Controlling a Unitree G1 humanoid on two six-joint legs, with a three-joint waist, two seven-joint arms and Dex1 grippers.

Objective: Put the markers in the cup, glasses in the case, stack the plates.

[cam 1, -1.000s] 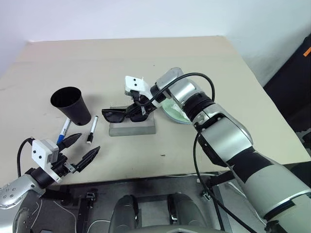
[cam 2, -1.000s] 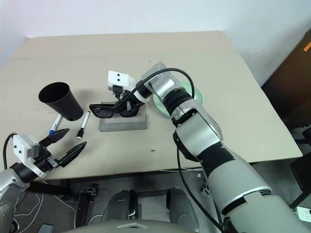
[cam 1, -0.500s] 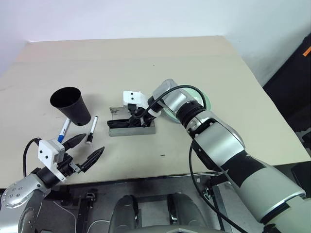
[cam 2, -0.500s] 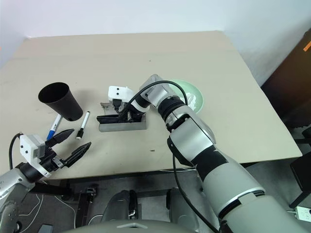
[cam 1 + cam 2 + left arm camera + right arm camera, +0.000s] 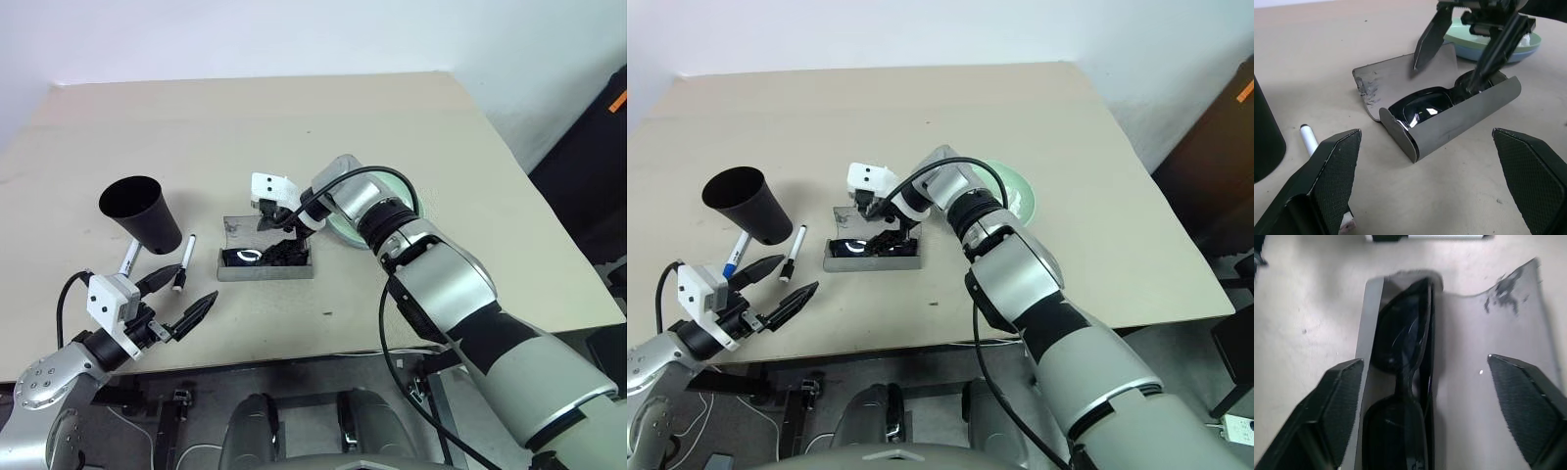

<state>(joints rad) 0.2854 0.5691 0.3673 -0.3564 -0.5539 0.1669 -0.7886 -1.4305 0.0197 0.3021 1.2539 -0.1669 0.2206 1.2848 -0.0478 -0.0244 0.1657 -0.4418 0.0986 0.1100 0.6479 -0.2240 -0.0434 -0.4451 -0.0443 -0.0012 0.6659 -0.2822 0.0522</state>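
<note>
Beige table (image 5: 392,127), glasses (image 5: 1425,105) in case (image 5: 1449,122)

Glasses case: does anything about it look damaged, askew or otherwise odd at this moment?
The case lies open with the glasses inside. Its flap has a ragged, scuffed corner with dark marks, which looks like wear. The right gripper hovers open just above it. Nothing is spilled or tipped.

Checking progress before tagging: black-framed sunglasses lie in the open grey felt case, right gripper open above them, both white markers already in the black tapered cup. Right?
Not quite: the markers are not in the cup. The blue-capped marker and black-capped marker lie on the table beside the black tapered cup, as the left eye view shows. The black-framed sunglasses do lie in the open grey felt case, right gripper open above.
</note>
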